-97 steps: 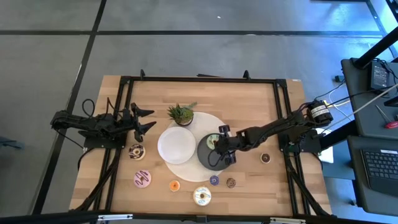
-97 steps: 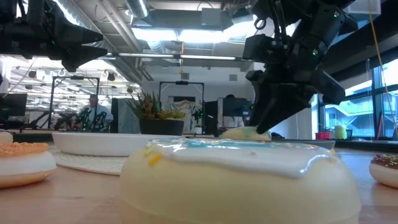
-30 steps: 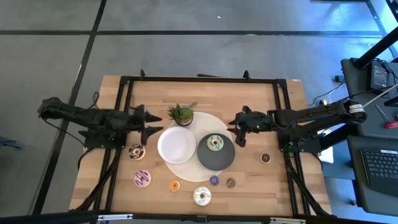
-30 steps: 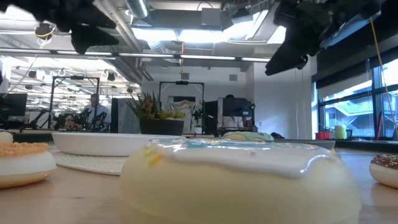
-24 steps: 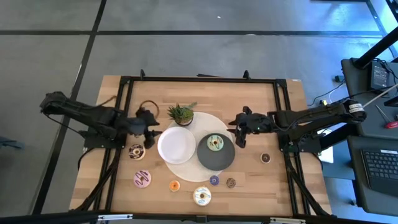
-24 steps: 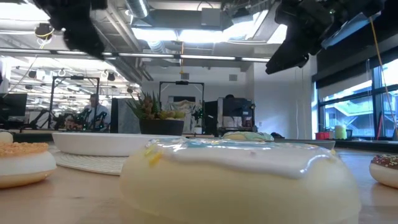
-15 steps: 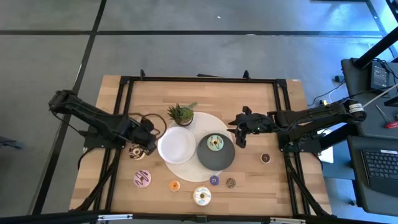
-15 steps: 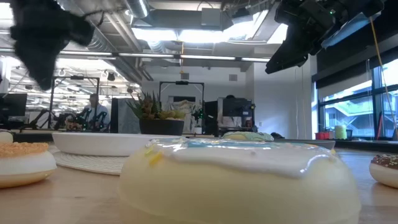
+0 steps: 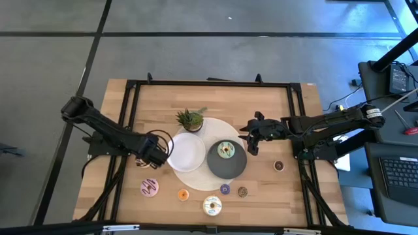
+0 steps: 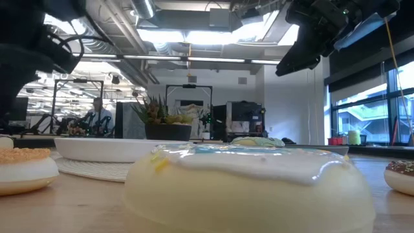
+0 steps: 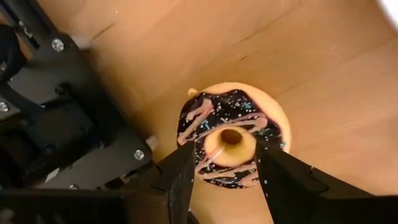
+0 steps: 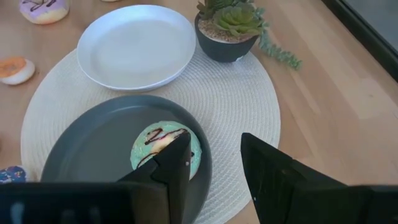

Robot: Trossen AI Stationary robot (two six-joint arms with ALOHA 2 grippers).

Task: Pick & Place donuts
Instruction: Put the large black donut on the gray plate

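Note:
My left gripper [image 9: 150, 156] [image 11: 227, 149] points down over a chocolate-iced donut with pink drizzle [image 11: 233, 118] lying flat on the wood left of the white plate [image 9: 186, 151]. It is open, one finger over each side of the ring; the frames do not show any touch. My right gripper [image 9: 250, 138] [image 12: 214, 143] hangs open in the air beside the dark grey plate [image 9: 215, 168], on which a green-iced donut [image 9: 226, 150] lies flat. On the near wood lie a pink donut [image 9: 149, 188], a white donut [image 9: 211, 206] and several mini ones.
A potted plant [image 9: 189, 119] stands at the far rim of the round woven mat [image 9: 196, 179] under both plates. Minis lie near: orange [image 9: 183, 194], purple [image 9: 225, 189], brown [image 9: 242, 192], and a dark one [image 9: 279, 166] to the right. A black frame rails the table.
My left gripper has swung from beside the plant toward the table's near edge and come down, tipping from level to pointing down, and now stands over the chocolate donut. My right arm has risen and drawn back from over the grey plate.

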